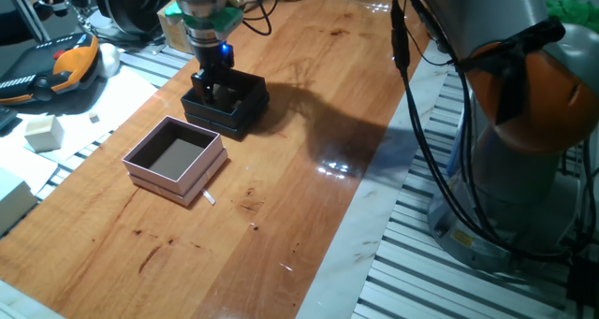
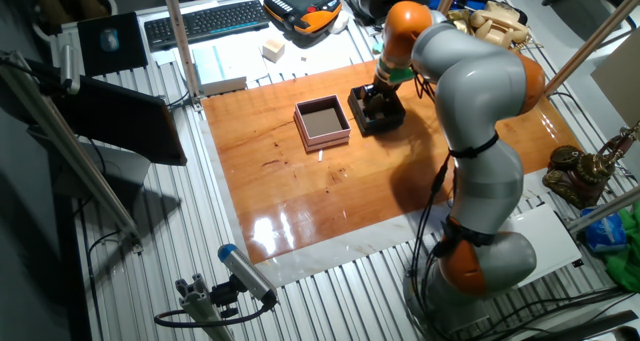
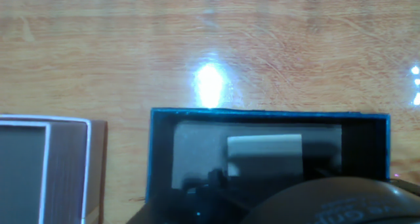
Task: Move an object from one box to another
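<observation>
Gripper (image 1: 214, 87): lowered inside the black box (image 1: 245, 104) on the wooden table (image 1: 309, 123); fingers mostly open. Pale rectangular block (image 3: 264, 153): lying on the black box's floor, by the fingertips. Pink box (image 1: 176, 158): just beside the black box, holding nothing visible.

The table (image 1: 309, 123) is seen low and close across one corner in one fixed view, and from high and farther off in the other. Both boxes are shared by these. The black box (image 3: 262, 158) is viewed closely from above in the hand view.
</observation>
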Motion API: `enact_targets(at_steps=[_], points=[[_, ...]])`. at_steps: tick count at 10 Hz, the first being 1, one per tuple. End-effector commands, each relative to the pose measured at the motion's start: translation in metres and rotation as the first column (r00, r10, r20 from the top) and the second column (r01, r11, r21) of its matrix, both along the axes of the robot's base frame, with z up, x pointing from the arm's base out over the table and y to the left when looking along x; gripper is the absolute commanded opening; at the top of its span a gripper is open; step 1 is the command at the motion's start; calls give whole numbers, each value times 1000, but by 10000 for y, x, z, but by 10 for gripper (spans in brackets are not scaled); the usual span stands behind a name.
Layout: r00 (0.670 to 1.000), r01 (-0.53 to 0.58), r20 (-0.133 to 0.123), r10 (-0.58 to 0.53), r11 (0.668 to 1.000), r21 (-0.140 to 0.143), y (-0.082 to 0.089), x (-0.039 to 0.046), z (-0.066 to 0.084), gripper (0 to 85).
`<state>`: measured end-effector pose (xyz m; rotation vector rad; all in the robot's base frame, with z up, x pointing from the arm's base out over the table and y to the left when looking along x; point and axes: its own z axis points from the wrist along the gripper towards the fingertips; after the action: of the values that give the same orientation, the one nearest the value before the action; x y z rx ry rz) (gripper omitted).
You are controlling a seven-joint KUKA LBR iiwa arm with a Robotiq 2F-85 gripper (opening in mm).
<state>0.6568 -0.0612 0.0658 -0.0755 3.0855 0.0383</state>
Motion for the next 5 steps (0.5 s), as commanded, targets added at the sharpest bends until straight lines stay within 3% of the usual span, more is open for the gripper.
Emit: enact_targets(at_steps=[1,4,5], points=[[1000,-9,-6,9,1000,6,-21,15,9,510],[1000,-19,-12,19,1000,16,-35,16,8,0],[1000,-17,-6,17,1000,18,-34,14,12,0]])
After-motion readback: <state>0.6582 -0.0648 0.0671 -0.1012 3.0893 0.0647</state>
